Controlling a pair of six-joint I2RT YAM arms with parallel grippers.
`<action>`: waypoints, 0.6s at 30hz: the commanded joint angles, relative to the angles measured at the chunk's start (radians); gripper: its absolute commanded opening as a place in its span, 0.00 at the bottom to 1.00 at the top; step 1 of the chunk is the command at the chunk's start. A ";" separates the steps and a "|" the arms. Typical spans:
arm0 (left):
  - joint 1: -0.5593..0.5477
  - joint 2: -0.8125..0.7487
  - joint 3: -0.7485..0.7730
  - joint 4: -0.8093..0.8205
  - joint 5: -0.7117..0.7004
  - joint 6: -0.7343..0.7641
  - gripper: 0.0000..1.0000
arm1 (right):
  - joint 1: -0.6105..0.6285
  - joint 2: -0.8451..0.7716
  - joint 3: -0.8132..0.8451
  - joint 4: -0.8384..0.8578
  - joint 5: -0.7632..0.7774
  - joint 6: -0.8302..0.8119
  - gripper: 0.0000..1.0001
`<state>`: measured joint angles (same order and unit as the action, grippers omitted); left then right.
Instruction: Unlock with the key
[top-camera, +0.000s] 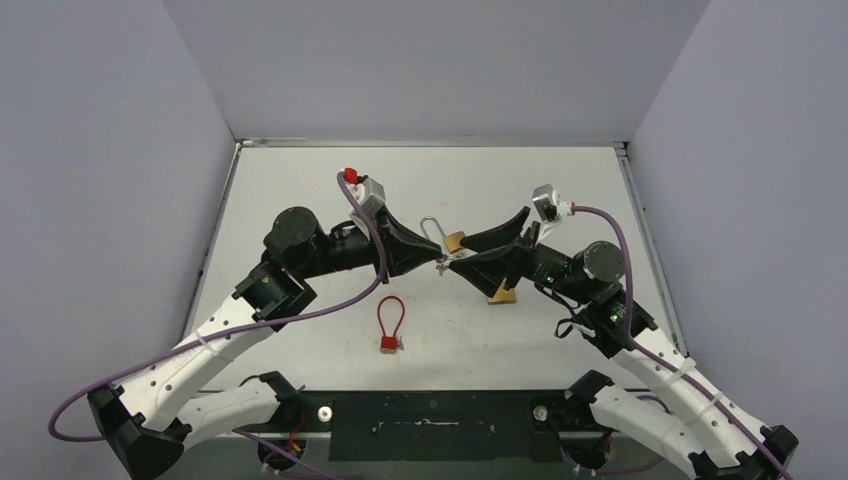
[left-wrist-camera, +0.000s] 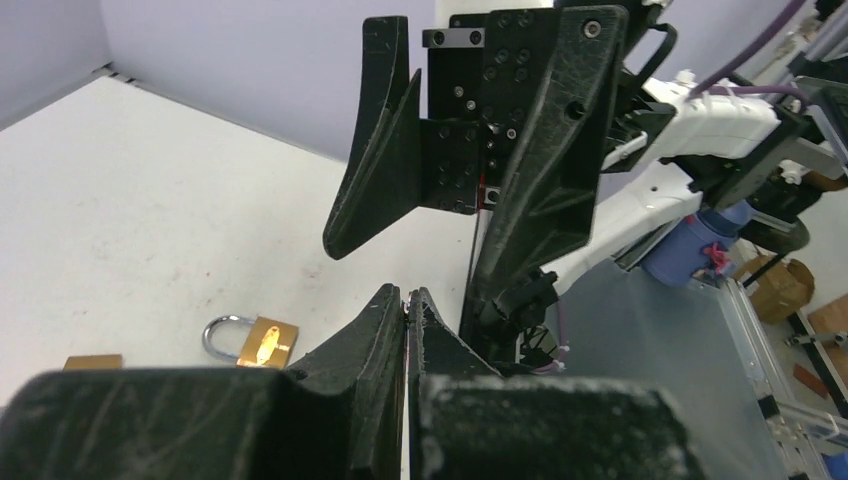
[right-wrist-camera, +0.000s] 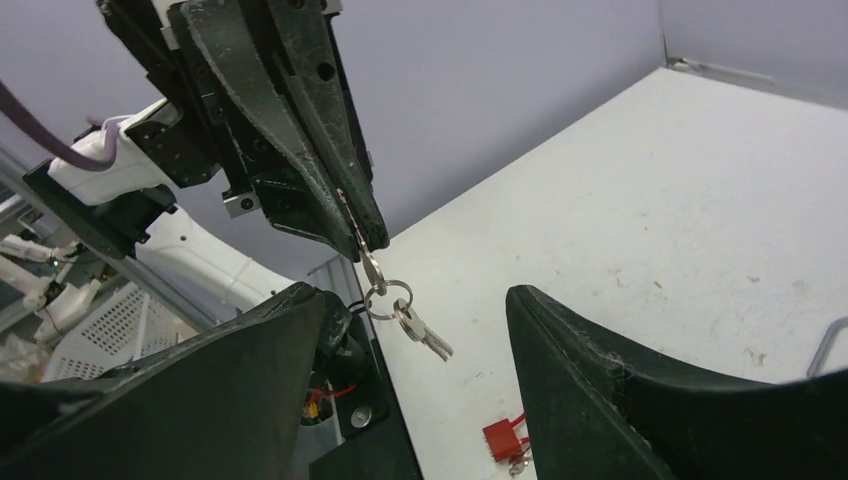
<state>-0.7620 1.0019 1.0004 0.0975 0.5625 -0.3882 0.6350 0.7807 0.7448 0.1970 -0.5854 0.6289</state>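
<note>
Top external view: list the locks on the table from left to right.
In order: red cable lock → brass padlock with the silver shackle → second brass padlock. The grippers overlap the middle padlock, so they are left out.

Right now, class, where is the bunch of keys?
In the right wrist view the keys hang pinched in the shut left gripper, above the table, just ahead of the open right gripper, with the red cable lock beyond them.

Silver key (right-wrist-camera: 372, 267) hangs pinched in the left claw (right-wrist-camera: 369, 240), ring and spare key dangling below; brass padlock (top-camera: 455, 241) lies flat mid-desk, shackle leftward.
</note>
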 joint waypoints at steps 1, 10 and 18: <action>0.009 -0.007 0.074 -0.002 0.113 -0.017 0.00 | -0.005 -0.004 0.074 0.009 -0.114 -0.090 0.63; 0.009 -0.010 0.076 0.025 0.108 -0.054 0.00 | 0.006 0.057 0.084 0.133 -0.188 -0.038 0.39; 0.009 -0.011 0.060 0.049 0.114 -0.069 0.00 | 0.015 0.081 0.079 0.188 -0.201 0.002 0.41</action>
<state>-0.7574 1.0023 1.0367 0.0944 0.6594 -0.4423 0.6422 0.8536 0.7902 0.2810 -0.7578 0.6144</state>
